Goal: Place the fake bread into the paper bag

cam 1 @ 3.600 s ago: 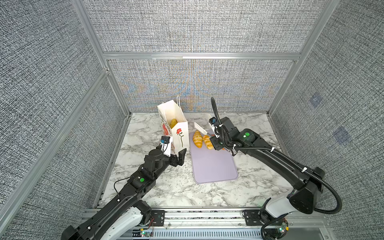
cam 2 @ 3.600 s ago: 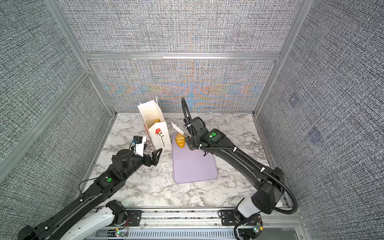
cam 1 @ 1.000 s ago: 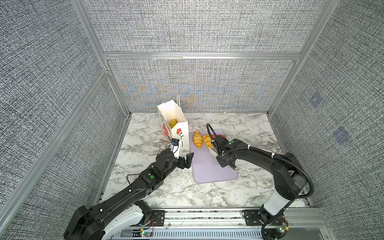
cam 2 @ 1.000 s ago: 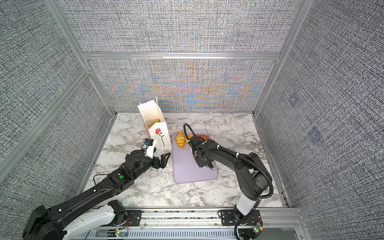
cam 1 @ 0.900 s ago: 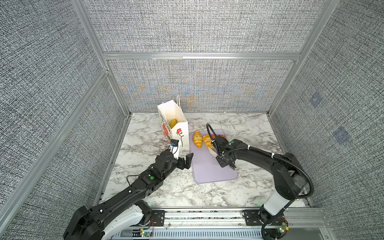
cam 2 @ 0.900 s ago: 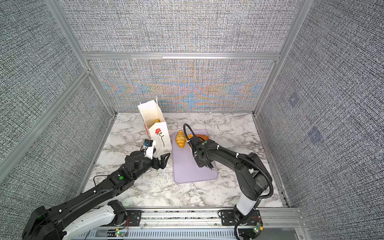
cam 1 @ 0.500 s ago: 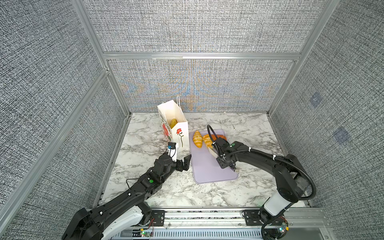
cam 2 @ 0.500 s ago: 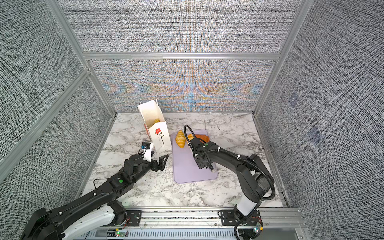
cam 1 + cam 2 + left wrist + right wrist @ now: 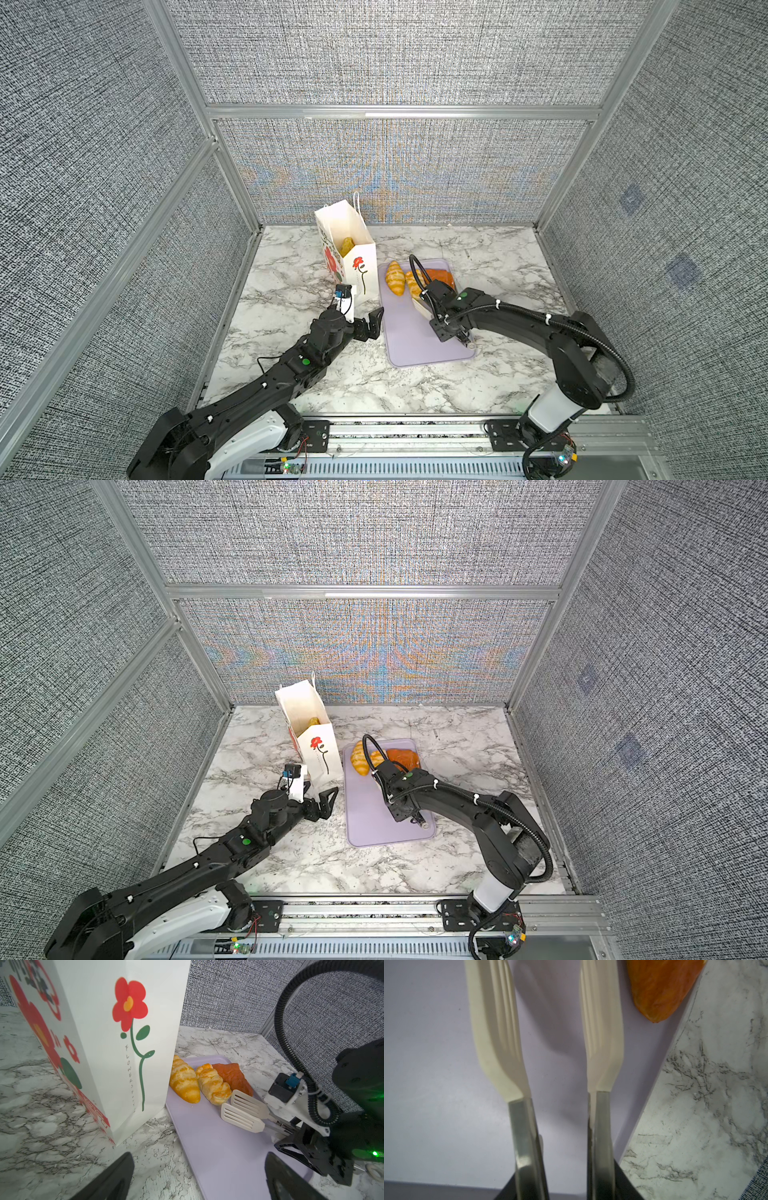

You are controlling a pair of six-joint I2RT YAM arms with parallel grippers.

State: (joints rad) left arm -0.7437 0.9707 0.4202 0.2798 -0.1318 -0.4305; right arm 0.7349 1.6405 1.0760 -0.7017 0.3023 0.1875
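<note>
Fake bread: in both top views, three pieces lie at the far end of the lavender tray and one sits inside the upright paper bag. Left arm extends low toward the bag, with the left gripper spread wide and empty. Right arm is bent at the elbow, its forearm across the tray. Left wrist view: right gripper clamps tongs, with the blades just beside a croissant. Right wrist view: blades parted, holding nothing.
</note>
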